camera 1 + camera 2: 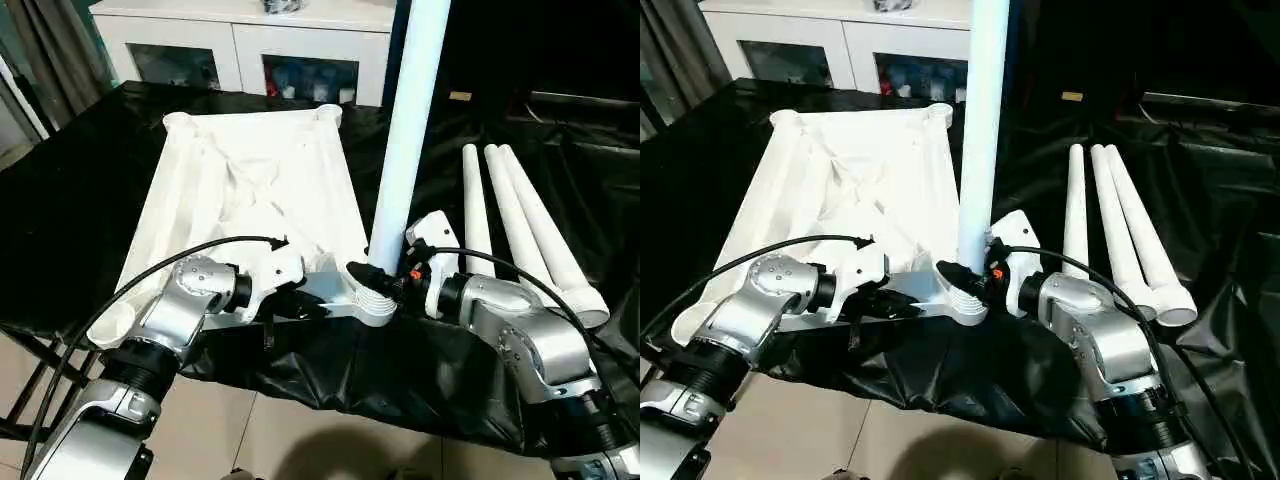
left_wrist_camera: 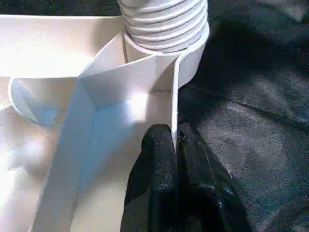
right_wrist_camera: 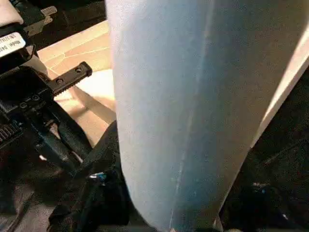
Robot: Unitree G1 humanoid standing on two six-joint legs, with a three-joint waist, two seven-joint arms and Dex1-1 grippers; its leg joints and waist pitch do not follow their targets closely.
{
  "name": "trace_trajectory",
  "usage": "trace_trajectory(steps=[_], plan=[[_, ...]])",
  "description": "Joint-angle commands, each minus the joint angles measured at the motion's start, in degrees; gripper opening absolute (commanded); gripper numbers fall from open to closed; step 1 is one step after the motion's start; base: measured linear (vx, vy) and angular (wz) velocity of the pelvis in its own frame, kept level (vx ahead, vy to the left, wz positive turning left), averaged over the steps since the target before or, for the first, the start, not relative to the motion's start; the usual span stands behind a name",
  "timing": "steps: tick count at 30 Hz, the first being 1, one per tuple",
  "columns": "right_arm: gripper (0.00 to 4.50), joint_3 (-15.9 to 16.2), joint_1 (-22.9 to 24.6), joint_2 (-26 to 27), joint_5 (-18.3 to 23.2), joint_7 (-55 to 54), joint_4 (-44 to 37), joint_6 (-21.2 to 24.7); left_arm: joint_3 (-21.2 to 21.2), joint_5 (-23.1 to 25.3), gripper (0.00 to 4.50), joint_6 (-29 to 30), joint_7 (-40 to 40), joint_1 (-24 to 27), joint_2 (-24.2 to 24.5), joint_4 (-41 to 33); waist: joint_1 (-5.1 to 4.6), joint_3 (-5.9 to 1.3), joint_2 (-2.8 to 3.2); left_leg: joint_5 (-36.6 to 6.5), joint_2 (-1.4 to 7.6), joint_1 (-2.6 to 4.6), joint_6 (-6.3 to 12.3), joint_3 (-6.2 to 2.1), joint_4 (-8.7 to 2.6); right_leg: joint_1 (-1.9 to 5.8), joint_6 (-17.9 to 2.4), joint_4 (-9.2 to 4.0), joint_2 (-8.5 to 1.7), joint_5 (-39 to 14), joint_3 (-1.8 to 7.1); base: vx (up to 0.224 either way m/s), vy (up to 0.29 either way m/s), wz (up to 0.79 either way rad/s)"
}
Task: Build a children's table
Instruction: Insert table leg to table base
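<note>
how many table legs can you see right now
4. One leg stands upright in the near right corner socket of the tabletop, held by the right gripper. Three loose legs lie side by side on the black cloth, right of the tabletop.

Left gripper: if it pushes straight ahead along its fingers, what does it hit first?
Judging from the wrist view, the left gripper, shut on the tabletop rim, points along that rim at the corner socket holding the upright leg. Probably the socket first.
</note>
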Motion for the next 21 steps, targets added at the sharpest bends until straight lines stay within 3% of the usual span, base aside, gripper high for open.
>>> trace_trajectory(steps=[1, 9, 16, 21], plan=[[1.92, 0.6, -0.6, 0.5, -0.9, 0.6, 2.9, -0.7, 0.4, -1.8, 0.00, 1.0, -0.4, -0.3, 0.2, -0.1, 0.36, -3.56, -0.71, -11.2, -1.44, 0.45, 2.98, 2.22, -4.08, 3.47, -13.6, -3.00, 2.01, -8.2, -1.29, 0.000, 0.000, 0.00], [1.92, -1.2, 0.0, 1.5, 0.8, 2.7, 7.2, -3.0, 0.5, -1.9, 0.00, 1.2, -0.7, -1.2, 0.3, 0.2, 0.22, -3.51, -0.76, -12.6, -1.42, 0.52, 3.07, 2.21, -4.14, 3.44, -14.1, -3.11, 1.99, -8.8, -1.33, 0.000, 0.000, 0.00], [1.92, -5.9, 6.1, 4.1, 3.0, 1.8, 9.7, -8.7, 1.0, -1.9, 0.00, 1.5, 0.8, -1.4, 0.2, 0.3, 0.40, -3.45, -0.73, -13.3, -1.29, 0.47, 3.39, 2.15, -4.34, 3.36, -14.1, -3.24, 1.91, -9.5, -1.37, 0.000, 0.000, 0.00], [1.91, -6.4, 9.1, 5.3, 1.5, 0.5, 11.2, -14.1, 1.1, -1.9, 0.00, 1.4, 1.2, -1.7, 0.0, 0.7, 0.41, -3.30, -0.67, -15.8, -1.25, 0.54, 2.72, 2.16, -4.56, 3.08, -13.3, -3.62, 1.90, -12.5, -1.36, 0.000, 0.000, 0.00]])
